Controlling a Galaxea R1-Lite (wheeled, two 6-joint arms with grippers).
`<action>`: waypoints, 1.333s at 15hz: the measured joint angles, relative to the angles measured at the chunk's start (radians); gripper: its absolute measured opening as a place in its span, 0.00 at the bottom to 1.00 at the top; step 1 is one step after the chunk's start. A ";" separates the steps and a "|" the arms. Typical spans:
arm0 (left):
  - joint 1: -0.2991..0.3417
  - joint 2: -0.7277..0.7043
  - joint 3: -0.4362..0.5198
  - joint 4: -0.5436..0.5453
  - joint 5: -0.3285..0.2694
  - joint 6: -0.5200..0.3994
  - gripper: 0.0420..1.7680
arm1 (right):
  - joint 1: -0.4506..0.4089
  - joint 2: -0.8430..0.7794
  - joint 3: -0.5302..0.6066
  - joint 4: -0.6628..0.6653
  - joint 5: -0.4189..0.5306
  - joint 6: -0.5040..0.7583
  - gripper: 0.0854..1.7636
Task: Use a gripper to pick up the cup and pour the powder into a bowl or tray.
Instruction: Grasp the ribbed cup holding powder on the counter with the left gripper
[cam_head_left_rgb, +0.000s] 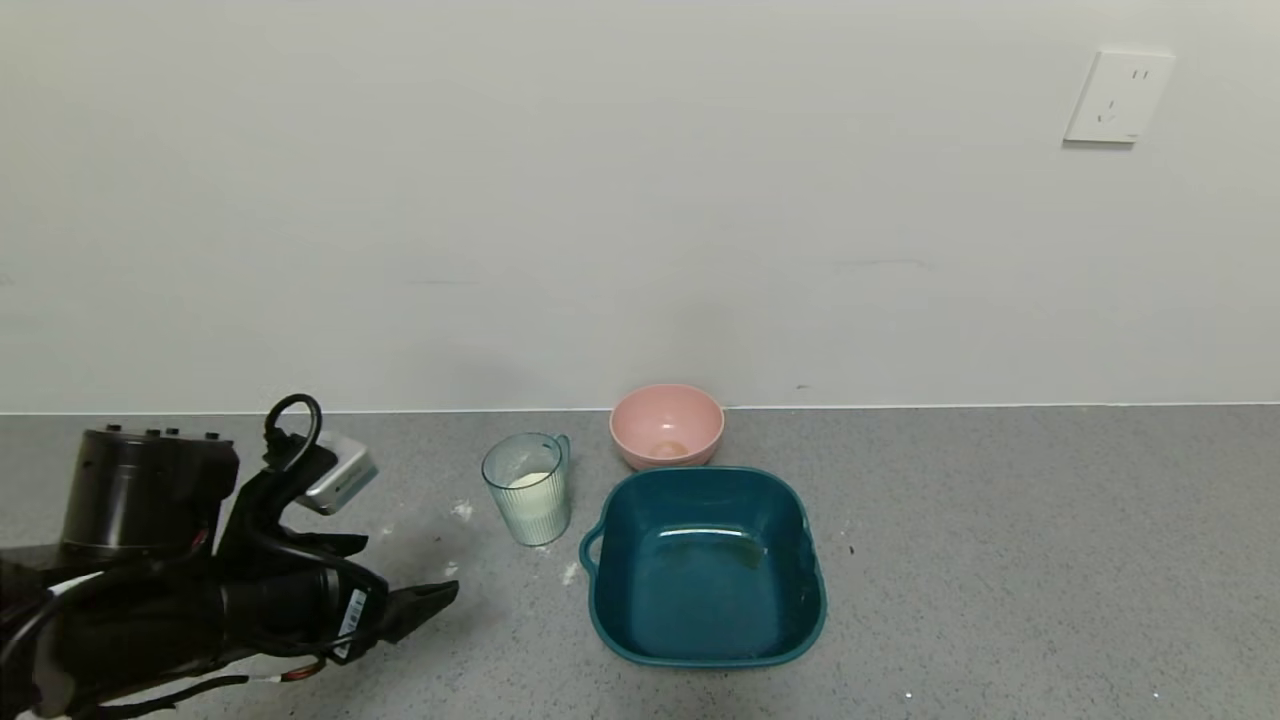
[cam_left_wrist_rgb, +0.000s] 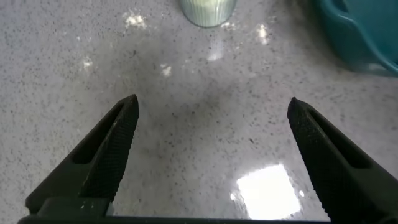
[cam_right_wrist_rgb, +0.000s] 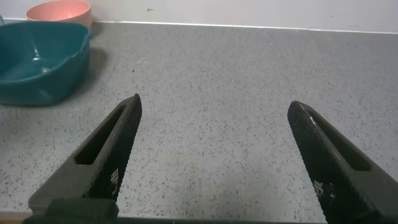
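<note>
The translucent ribbed cup (cam_head_left_rgb: 527, 490) stands upright on the grey counter, with white powder (cam_head_left_rgb: 531, 482) in it and its handle towards the right. The teal basin (cam_head_left_rgb: 705, 590) sits just right of it and is empty. My left gripper (cam_head_left_rgb: 440, 600) is low over the counter, left of and nearer than the cup. It is open and empty. In the left wrist view (cam_left_wrist_rgb: 212, 106) the cup's base (cam_left_wrist_rgb: 208, 9) shows ahead of it, apart, and the basin (cam_left_wrist_rgb: 360, 31) to one side. My right gripper (cam_right_wrist_rgb: 214, 102) is open and empty over bare counter, out of the head view.
A small pink bowl (cam_head_left_rgb: 667, 425) stands behind the basin, near the wall, and also shows in the right wrist view (cam_right_wrist_rgb: 59, 11) beyond the basin (cam_right_wrist_rgb: 37, 62). Spilled white specks (cam_head_left_rgb: 461, 510) lie left of the cup. A wall socket (cam_head_left_rgb: 1117, 97) is at upper right.
</note>
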 joint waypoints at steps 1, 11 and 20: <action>-0.013 0.040 0.008 -0.048 0.019 0.000 0.97 | 0.000 0.000 0.000 0.000 0.000 0.000 0.97; -0.058 0.429 0.005 -0.516 0.037 -0.073 0.97 | 0.000 0.000 0.000 0.000 0.000 0.000 0.97; -0.087 0.591 0.062 -0.917 0.042 -0.139 0.97 | 0.000 0.000 0.000 0.000 0.000 0.000 0.97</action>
